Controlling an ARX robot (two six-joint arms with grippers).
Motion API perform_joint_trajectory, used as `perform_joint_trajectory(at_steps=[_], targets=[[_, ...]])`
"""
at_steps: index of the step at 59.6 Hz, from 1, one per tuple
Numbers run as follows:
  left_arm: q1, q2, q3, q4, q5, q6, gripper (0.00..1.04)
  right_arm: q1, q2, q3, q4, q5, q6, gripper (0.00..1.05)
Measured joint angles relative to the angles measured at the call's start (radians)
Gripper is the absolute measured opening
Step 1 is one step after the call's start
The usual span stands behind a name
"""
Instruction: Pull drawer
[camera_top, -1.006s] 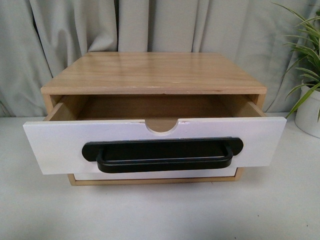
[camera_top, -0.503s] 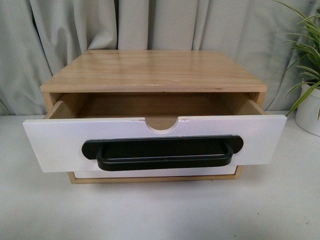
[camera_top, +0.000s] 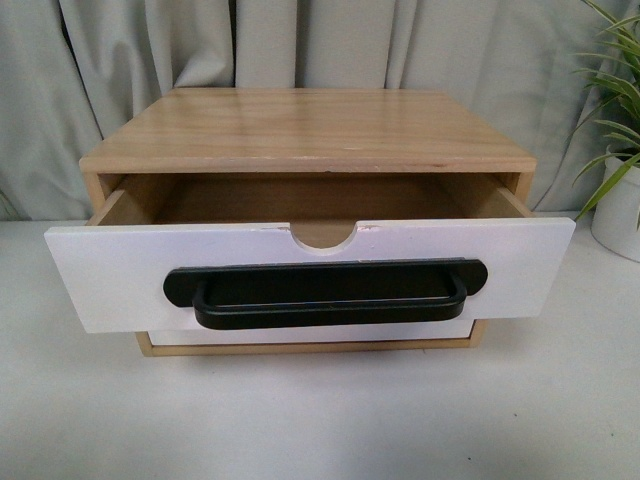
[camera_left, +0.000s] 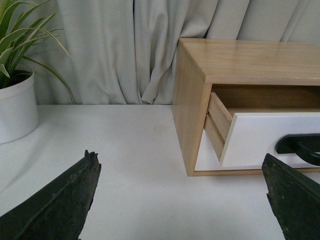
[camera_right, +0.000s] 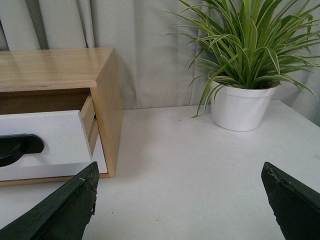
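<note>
The drawer has a wide white front, a long black bar handle and a half-round notch in its top edge. It stands pulled well out of the wooden cabinet, its inside bare. Neither gripper shows in the front view. My left gripper is open over the bare table, left of the cabinet, with the drawer beyond its far finger. My right gripper is open on the cabinet's right side, apart from the drawer. Nothing lies between either pair of fingers.
A plain white drawer front without a handle sits under the pulled drawer. A potted plant in a white pot stands right of the cabinet, and another white pot stands left. A grey curtain hangs behind the white table.
The cabinet and drawer appear slightly higher in the front view than before. The drawer stays pulled out the same amount, and no arm enters that view.
</note>
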Motion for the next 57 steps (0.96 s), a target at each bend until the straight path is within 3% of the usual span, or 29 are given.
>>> perform_joint_trajectory(at_steps=[57], targets=[[0.0, 0.0, 0.0, 0.0, 0.0, 0.0, 0.98, 0.0, 0.0, 0.0, 0.0, 0.0, 0.0, 0.96]])
